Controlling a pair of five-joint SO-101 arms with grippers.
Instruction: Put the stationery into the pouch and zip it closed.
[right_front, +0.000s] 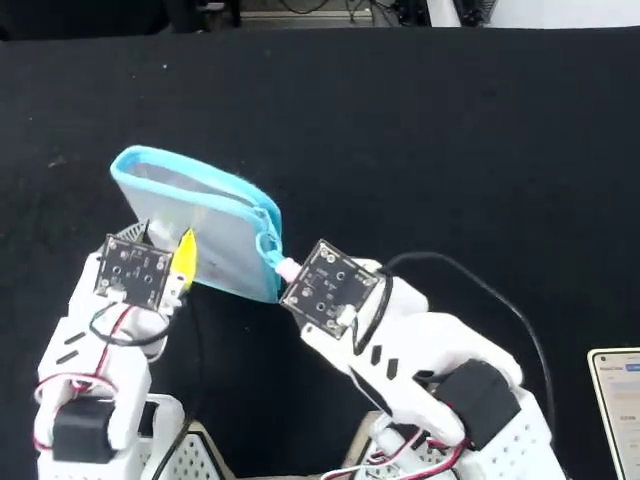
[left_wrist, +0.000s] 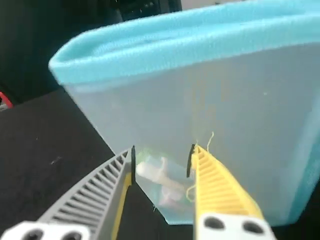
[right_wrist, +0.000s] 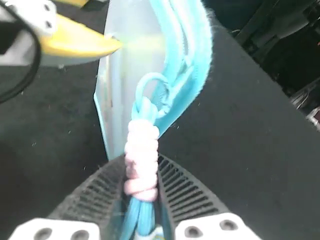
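- Blue-trimmed translucent pouch (right_front: 205, 225), one only, was left of centre in the high view; stationery (left_wrist: 160, 175) showed faintly inside, count unclear.
- Left gripper (left_wrist: 162, 161) was by the pouch's lower edge, jaws part open.
- Right gripper (right_wrist: 142, 172) was clamped tight on the single pink zip cord (right_wrist: 141, 145).

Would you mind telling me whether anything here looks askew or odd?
Nothing is spilled or damaged. The pouch is held tilted rather than lying flat, with the left gripper near one corner and the right gripper pinching the pink pull cord.
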